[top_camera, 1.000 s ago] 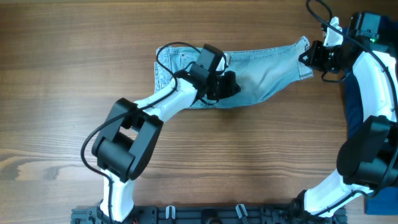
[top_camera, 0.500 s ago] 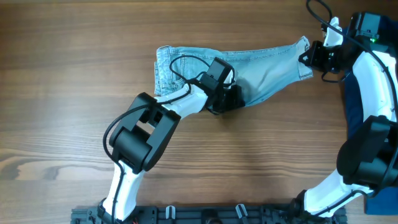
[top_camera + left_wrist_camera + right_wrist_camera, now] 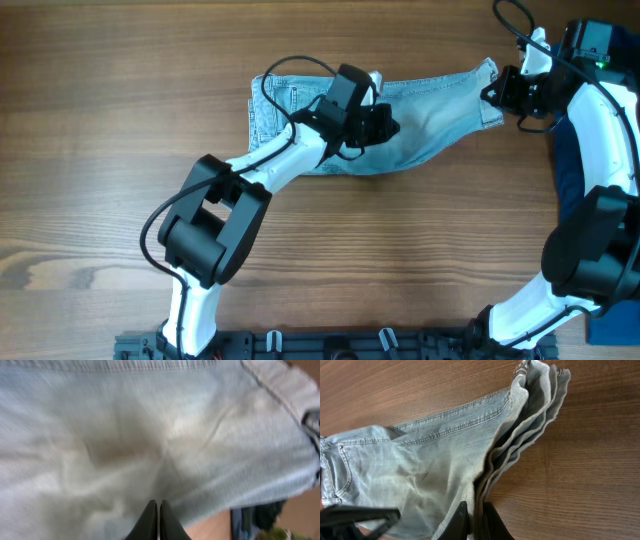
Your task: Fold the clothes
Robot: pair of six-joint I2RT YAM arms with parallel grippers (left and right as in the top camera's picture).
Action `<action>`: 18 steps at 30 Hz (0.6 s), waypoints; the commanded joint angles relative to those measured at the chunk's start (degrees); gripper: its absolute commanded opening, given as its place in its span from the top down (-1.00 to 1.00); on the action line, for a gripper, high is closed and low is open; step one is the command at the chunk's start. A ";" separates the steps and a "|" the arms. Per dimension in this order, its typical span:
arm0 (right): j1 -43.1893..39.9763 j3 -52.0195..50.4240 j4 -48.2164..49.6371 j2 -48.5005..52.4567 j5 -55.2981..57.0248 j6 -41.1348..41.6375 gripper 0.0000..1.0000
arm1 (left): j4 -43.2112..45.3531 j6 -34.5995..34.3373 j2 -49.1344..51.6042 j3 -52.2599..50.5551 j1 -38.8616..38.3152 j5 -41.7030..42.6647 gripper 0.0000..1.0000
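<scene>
1. The light blue faded denim shorts (image 3: 430,105) are partly lifted, their hem end held up off the brown wooden table (image 3: 110,150) by the right claw. Their waistband end points away from the right arm and their leg hems point toward it.
2. The right claw (image 3: 493,95) is clamped on the shorts' cuffed hem end. In the right wrist view, several stacked hem layers (image 3: 540,405) run down between its fingers (image 3: 462,519).
3. The left claw (image 3: 385,125) sits over the middle of the shorts. Its fingers (image 3: 149,515) are pressed together with no cloth visible between them, though the left wrist view is blurred.
4. The denim looks soft and limp but thick, so it should drape and sag when lifted instead of holding a shape. It is neither fragile nor slippery, but the stacked layers could slide apart. The best holds are probably the stitched edges: the hems and the waistband.
5. No container is in view. A dark navy cloth (image 3: 560,170) lies just beside the shorts' hem end and is not part of the task.
</scene>
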 commanded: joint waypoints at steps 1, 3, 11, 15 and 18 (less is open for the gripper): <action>0.35 0.15 -0.13 -0.59 0.17 -0.28 0.92 | 2.45 0.09 2.08 0.22 -0.02 -3.91 0.92; 0.35 0.15 -0.20 -0.59 0.17 -0.28 0.91 | 4.72 0.07 3.89 0.22 -0.24 -3.91 0.92; 0.35 0.15 -0.44 -0.59 0.20 -0.28 0.91 | 5.97 0.07 9.27 0.20 -0.50 -3.89 0.92; 0.35 0.17 -0.50 -0.59 0.20 -0.31 0.91 | 7.61 0.09 9.55 0.24 -0.33 -3.87 0.92; 0.35 0.15 -0.55 -0.59 0.20 -0.28 0.91 | 9.90 0.09 8.96 2.01 0.35 -3.21 0.92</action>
